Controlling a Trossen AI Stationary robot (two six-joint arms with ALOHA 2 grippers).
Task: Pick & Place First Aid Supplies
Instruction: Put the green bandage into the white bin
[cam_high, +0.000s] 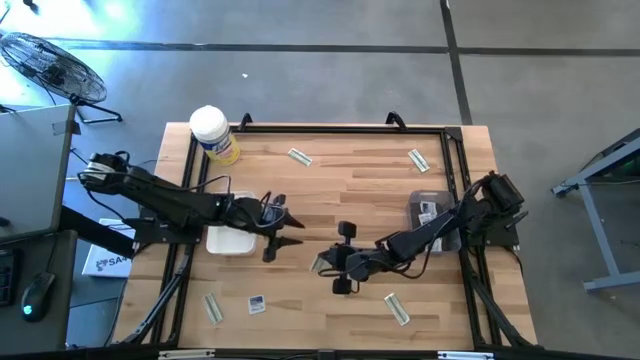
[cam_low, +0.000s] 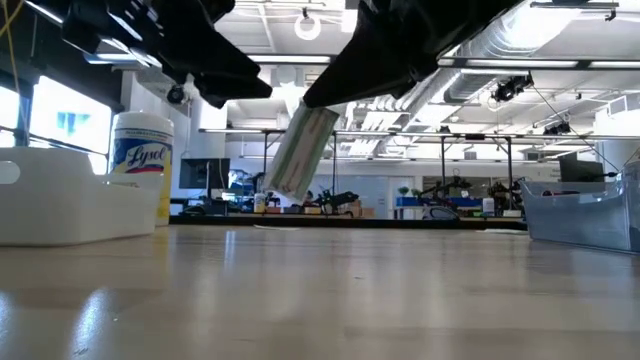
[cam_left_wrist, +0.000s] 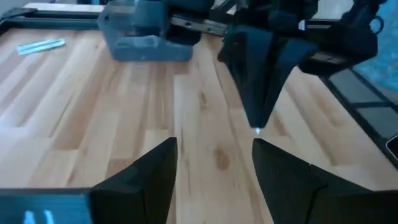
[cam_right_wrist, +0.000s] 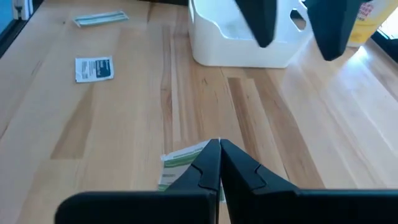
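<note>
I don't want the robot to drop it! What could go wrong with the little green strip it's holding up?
1. The right gripper is shut on just one end of the narrow greenish-tan wrapped strip, which hangs tilted above the light wooden table. It might slip out and fall.
2. The open left gripper is very close, pointing at the right one. If either arm swings, they could bump and knock the strip loose.

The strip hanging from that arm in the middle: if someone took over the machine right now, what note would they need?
Right gripper: shut on a greenish wrapped strip, lifted off the table mid-table.
Left gripper: open, empty, facing it beside the white bin.
Loose on the table: four more strips and a white square packet.
Clear bin on the right holds some packets.
Left: place the held strip, then collect the rest.
</note>
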